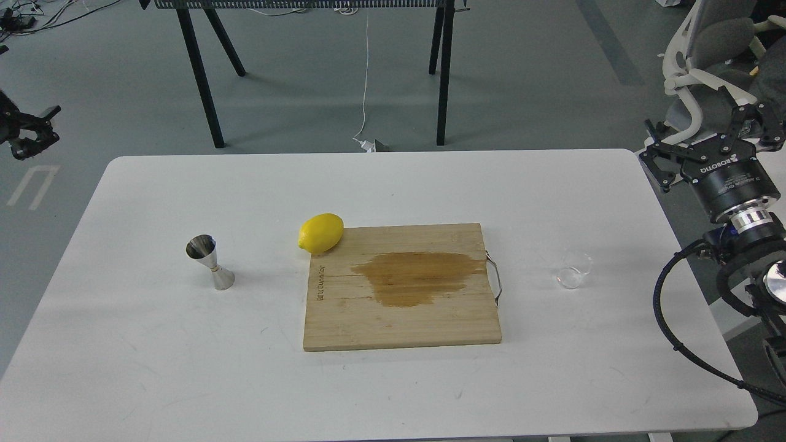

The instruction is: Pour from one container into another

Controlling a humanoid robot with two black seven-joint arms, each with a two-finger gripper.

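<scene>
**Glass cup on the right, jigger on the left, both grippers off the table**

Your small clear glass cup (574, 269) stands upright on the white table (393, 393), on the right side, just right of the cutting board's metal handle (495, 277) and apart from it. Whether it holds any liquid cannot be told; it reads as transparent against the tabletop.

The steel jigger (210, 262) stands upright well to the left, on the opposite side of the board, with its open upper cone tipped slightly toward you. Nothing touches it.

Between the two lies the wooden cutting board (402, 288), flat on the table, with a dark wet-looking stain (417, 277) spread across its middle toward the handle side. A yellow lemon (320, 233) rests at the board's far left corner, touching or overlapping that corner.

Your right gripper (700, 132) hangs beyond the right edge of the table, farther away than the cup and well apart from it. Its fingers are spread and hold nothing. Your left gripper (34, 132) shows only partly at the left edge, off the table and well apart from the jigger; it is dark and small, and you cannot tell how its fingers stand.

Beyond the table, black legs (202, 80) of a stand rise from the grey floor, and an office chair (715, 55) sits at the far right.
</scene>
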